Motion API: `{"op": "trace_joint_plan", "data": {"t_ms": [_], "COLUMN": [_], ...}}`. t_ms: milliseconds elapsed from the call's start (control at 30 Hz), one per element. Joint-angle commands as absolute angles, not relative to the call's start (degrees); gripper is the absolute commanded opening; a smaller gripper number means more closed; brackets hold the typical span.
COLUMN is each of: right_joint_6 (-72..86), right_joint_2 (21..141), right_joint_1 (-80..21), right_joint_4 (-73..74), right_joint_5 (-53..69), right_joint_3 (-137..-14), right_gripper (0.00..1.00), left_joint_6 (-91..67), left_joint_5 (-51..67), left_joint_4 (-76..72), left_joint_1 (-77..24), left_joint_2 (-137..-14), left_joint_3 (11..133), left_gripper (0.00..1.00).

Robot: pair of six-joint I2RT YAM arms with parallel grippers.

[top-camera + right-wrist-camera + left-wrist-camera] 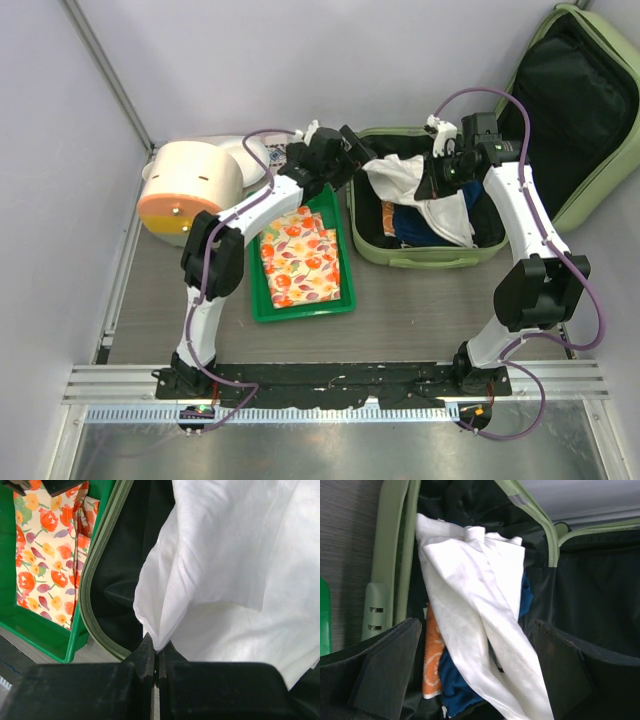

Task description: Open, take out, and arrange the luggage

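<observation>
The pale green luggage [425,258] lies open at the back right, its black-lined lid [585,110] leaning against the wall. Inside it are a white cloth [420,190], a blue garment [455,680] and an orange towel [432,655]. My right gripper [158,647] is shut on a fold of the white cloth [225,555] and holds it above the case. My left gripper [475,630] stands open over the case's left rim [390,555], its fingers on either side of the hanging white cloth [470,595] without touching it.
A bright green tray [262,300] with floral cloth [300,260] lies just left of the luggage. A cream-and-orange round container [190,190] stands at the back left. Walls close in on both sides.
</observation>
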State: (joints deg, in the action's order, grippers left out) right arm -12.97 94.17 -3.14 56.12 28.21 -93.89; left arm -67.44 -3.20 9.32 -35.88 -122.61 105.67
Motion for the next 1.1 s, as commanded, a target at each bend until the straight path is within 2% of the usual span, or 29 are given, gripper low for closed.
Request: {"op": "trace_joint_plan", "data": {"t_ms": [0,300,533,1067], "right_joint_6": [-11.16,-11.07,-11.16,-9.5], "right_joint_2": [91.49,91.14,90.7,89.91], "right_joint_1": [-2.72,-2.55,-2.37,-0.79], "right_joint_4": [53.09,52.82,53.0,52.21], "right_joint_5": [30.14,30.23,30.06,31.03], "right_joint_3": [-94.22,-93.78,-94.13,-96.5], "right_gripper": [0.01,0.01,0.01,0.01], "left_joint_6": [-67.32,-75.06,-72.43,-76.2], "left_joint_5": [-6.08,-3.42,-6.15,-1.58], "left_joint_4": [11.42,15.04,13.89,10.28], "left_joint_1": [-36.91,-38.41,-39.11,-40.08], "left_joint_2": [-117.33,-126.21,-130.34,-134.3], "left_joint_3": [109.07,117.25,120.41,117.25], "left_gripper": [1.0,0.99,0.99,1.0]}}
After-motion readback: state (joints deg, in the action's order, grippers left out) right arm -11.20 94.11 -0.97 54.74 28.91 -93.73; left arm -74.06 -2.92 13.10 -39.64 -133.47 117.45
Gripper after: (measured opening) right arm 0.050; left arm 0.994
